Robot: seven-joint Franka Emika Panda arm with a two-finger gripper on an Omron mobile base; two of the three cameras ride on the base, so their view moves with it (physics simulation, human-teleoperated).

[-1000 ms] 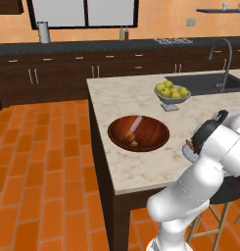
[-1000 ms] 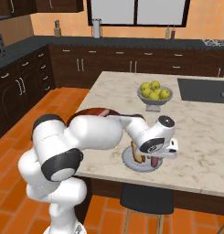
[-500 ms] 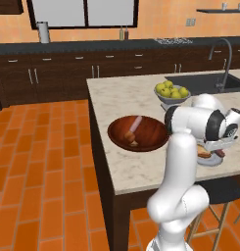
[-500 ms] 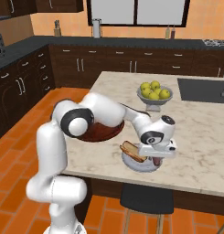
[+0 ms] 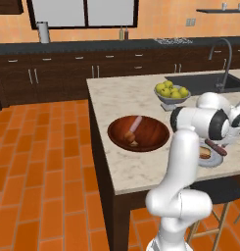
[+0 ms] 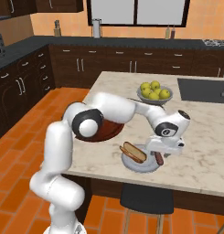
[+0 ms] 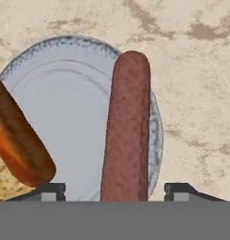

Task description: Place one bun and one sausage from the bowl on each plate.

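Gripper [image 7: 114,191] low over pale grey plate [image 7: 74,136], fingertips spread wide, clear of the sausage [image 7: 126,126] between them: not yet grasped. Sausage lying along plate's right rim in the hand view, bun [image 7: 20,145] at left. Wooden bowl [image 5: 139,133] mid-frame in left base view, another sausage [image 5: 133,126] and bun [image 5: 129,138] inside.

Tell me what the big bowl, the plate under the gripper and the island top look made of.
Bowl: dark reddish-brown wood, glossy, with faint grain streaks. Plate: likely glazed ceramic, pale grey, smooth, with a speckled darker rim. Island top: looks like polished stone, beige with brown mottling, maybe marble or granite.
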